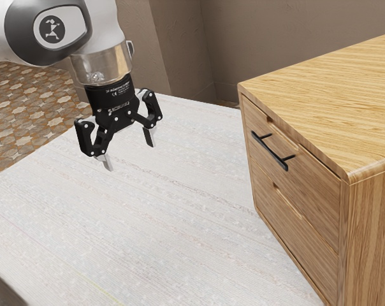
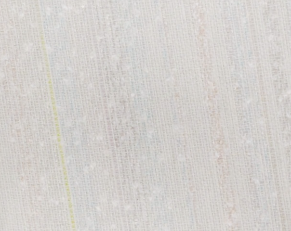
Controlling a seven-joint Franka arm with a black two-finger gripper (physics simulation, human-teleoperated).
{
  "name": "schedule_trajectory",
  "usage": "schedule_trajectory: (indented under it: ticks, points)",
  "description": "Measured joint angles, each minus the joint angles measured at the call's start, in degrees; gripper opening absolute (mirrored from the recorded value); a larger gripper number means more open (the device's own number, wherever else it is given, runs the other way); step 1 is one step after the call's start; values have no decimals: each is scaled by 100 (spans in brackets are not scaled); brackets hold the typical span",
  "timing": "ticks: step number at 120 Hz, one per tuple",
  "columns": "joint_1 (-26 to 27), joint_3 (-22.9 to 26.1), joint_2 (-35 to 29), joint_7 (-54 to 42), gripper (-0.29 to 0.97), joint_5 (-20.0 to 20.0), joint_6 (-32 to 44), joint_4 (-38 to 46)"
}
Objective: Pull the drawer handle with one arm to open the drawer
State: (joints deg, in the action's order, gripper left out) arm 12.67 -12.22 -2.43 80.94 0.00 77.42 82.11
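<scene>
My gripper [image 1: 129, 155] hangs wide open and empty above the table [image 1: 148, 242], well apart from the drawer handle [image 1: 272, 151] on the cabinet [image 1: 333, 95], whose bar I should straddle squarely before pulling.

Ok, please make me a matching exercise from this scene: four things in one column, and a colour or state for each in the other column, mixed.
Things:
1. gripper
2. drawer handle
3. cabinet
4. table

Descriptions:
A. light wood, at the exterior view's right
B. whitish, faintly striped
C. open, holding nothing
D. thin black bar on a wooden front

Pairs: 1-C, 2-D, 3-A, 4-B
</scene>
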Motion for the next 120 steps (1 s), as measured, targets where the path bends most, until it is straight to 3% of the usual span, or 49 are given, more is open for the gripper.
schedule_trajectory:
  ticks: [31, 42, 59, 88, 120]
  points:
    - [20, -41, -2, 0, 68, -101, -1, -9]
    - [-6, -22, -78, 26, 68, -87, -119, -571]
    - [-65, 652, -333, 122, 68, 116, -103, -1059]
    - [5, 816, -220, 337, 68, 137, 364, -862]
    - [10, 856, -246, 477, 65, -144, 779, -570]
